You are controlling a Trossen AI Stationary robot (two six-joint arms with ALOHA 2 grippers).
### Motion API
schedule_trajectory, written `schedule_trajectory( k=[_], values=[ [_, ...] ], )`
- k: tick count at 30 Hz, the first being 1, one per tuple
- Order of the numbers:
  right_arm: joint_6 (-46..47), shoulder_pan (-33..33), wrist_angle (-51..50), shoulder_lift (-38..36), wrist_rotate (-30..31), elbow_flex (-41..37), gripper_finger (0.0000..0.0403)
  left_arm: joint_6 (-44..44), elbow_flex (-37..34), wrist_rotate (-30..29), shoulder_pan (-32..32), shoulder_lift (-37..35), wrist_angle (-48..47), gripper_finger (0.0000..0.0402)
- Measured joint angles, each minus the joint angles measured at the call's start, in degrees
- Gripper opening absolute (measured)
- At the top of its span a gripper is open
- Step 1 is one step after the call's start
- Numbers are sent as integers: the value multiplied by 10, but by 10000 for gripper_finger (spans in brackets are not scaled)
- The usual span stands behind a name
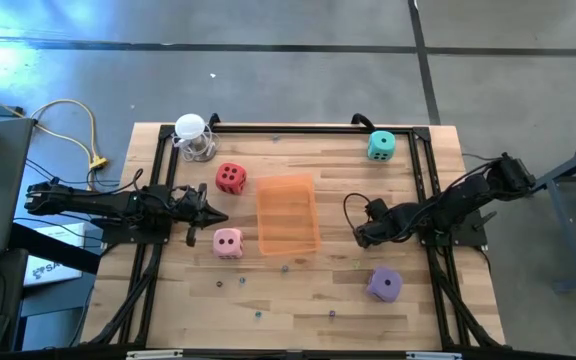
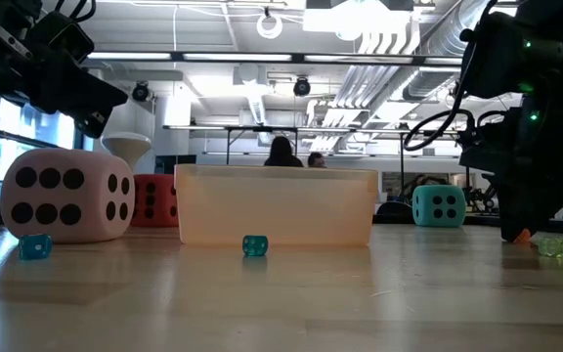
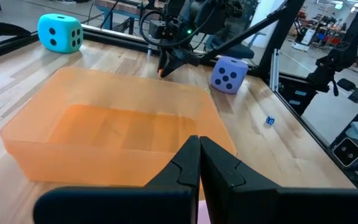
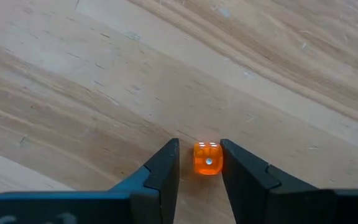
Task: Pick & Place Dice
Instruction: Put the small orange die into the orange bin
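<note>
Orange small die [image 4: 207, 158], translucent, is showing in both wrist views & low view; high view is hiding it under the right gripper [image 1: 360, 238]. Fingers [image 4: 164, 168] are standing narrow, bracketing the die on bare wood; firm contact can't be told. Right arm is reaching low toward table centre, beside orange tray [image 1: 288, 214]. Left gripper [image 1: 218, 217] is hovering w/ fingers fully together, empty, between red die [image 1: 231, 178] & pink die [image 1: 228, 242]. Teal die [image 1: 381, 146] is sitting at far edge, purple die [image 1: 384, 284] nearer.

Dice resting flat: red [image 1: 231, 178] | pink [image 1: 228, 242] | teal [image 1: 381, 146] | purple [image 1: 384, 284] | tiny orange [image 4: 207, 158], flanked by right tool [image 4: 199, 144]
</note>
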Motion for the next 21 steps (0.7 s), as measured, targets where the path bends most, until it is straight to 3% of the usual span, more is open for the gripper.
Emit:
schedule_trajectory(
  k=[12,21],
  values=[
    [-14,0,0,0,0,0,103,0,0,0,0,0,0,0],
    [-50,1,0,0,-3,0,38,-1,0,0,0,0,0,0]
  ],
)
